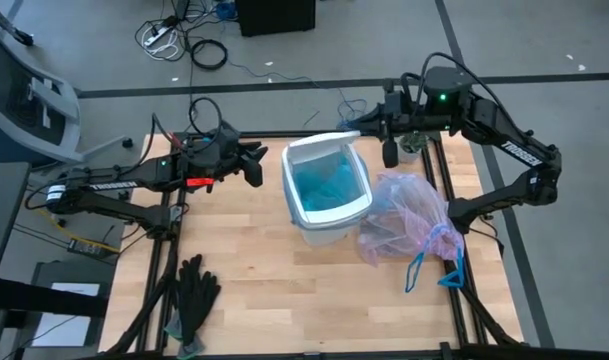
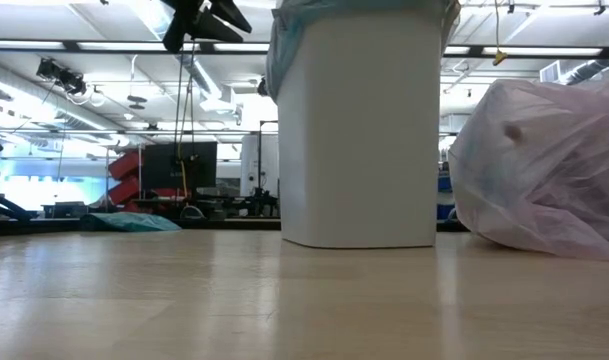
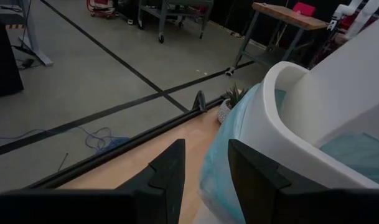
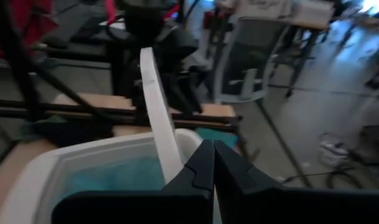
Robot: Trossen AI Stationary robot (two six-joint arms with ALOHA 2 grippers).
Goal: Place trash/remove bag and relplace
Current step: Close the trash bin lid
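Crowding bin [image 1: 327, 190]: full bag [image 1: 409, 220] on R side, R gripper [image 4: 209, 163] pinched together at rim, L gripper [image 3: 205, 168] apart.

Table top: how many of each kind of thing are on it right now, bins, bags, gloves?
White bin, lined with a light-blue bag: 1
Tied pink bag: 1
Light-blue bag: 1
Bunches of black gloves: 1
Total: 4

The low view cuts off the bin [image 2: 356, 130] at its top. The bag [image 2: 544, 170] runs off that view's right edge, its contents too blurred to tell.
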